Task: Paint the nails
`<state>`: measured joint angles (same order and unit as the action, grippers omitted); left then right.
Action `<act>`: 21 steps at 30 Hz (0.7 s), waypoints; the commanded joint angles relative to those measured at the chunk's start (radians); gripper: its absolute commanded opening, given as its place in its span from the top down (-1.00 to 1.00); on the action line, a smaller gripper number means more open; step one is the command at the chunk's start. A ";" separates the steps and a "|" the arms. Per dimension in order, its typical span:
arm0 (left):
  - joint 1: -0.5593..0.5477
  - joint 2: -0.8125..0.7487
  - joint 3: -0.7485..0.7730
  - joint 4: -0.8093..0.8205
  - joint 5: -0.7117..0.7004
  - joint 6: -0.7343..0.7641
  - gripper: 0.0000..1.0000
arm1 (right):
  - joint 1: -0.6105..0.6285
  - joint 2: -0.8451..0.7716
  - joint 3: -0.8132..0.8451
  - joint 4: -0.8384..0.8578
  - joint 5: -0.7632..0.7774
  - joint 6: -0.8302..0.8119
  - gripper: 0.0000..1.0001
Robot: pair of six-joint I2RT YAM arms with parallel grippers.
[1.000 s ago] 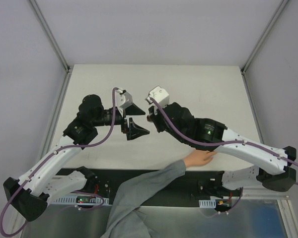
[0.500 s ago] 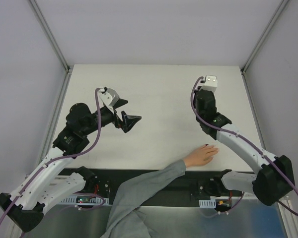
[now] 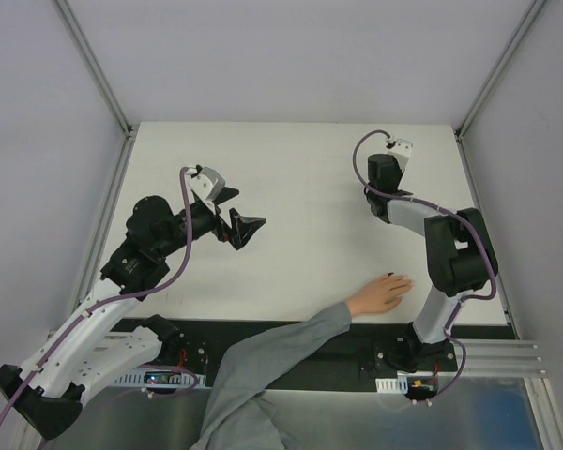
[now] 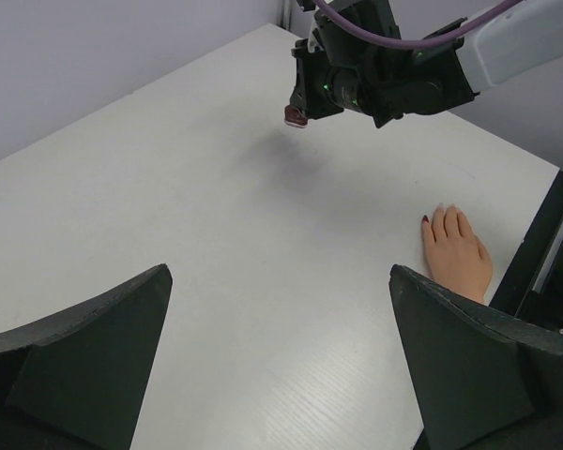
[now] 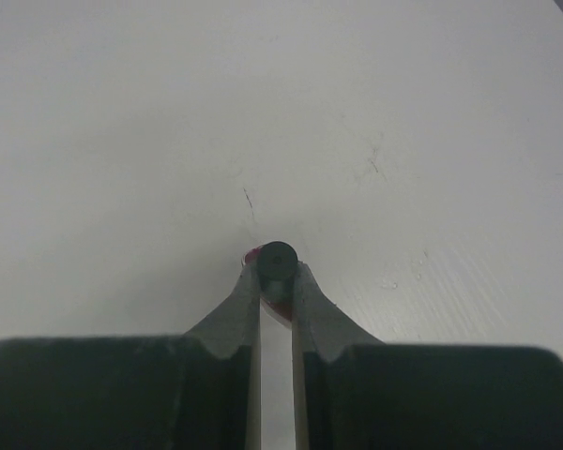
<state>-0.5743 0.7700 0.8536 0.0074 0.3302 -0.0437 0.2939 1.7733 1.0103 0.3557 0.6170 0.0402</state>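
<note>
Overhead view w/ two wrist views: a human hand [image 3: 379, 294] in a grey sleeve [image 3: 281, 352] lies flat at the near edge of a white table [image 3: 300, 159], right of centre, fingers pointing to the right. Its nails [image 4: 439, 211] are tiny; one looks dark red, the rest can't be judged. The right gripper [image 5: 277, 274] is clenched on a small black-and-red piece [image 5: 278, 263], bottle or brush cap, can't tell which. It is held over the far right of the table, well apart from the hand. The left gripper [image 3: 238, 216] hangs over the left half, jaws spread wide and empty. Step in hand, prob.: carrying the polish item, no painting under way. Next move calls for setting it down on the table. Vs. 1 s ago, the grippers were nearly touching mid-table and have since parted. Vs. 0.5 s ago, the right arm has folded back at the elbow; left arm and hand unchanged.
</note>
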 commanded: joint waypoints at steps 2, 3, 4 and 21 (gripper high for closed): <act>0.007 -0.021 0.001 0.040 -0.010 0.001 -0.99 | -0.009 0.026 0.097 -0.026 0.006 0.059 0.97; 0.008 -0.021 0.002 0.040 -0.008 0.001 -0.98 | -0.009 0.032 0.115 -0.046 0.003 0.061 0.95; 0.008 -0.021 0.002 0.040 -0.007 -0.001 -0.98 | -0.009 0.049 0.126 -0.070 0.000 0.066 0.92; 0.011 -0.034 0.001 0.046 0.009 -0.012 -0.98 | 0.034 0.074 0.171 -0.235 -0.079 0.089 0.99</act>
<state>-0.5743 0.7605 0.8536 0.0093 0.3309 -0.0444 0.2859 1.8740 1.1667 0.1272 0.5613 0.1390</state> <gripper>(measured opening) 0.992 0.119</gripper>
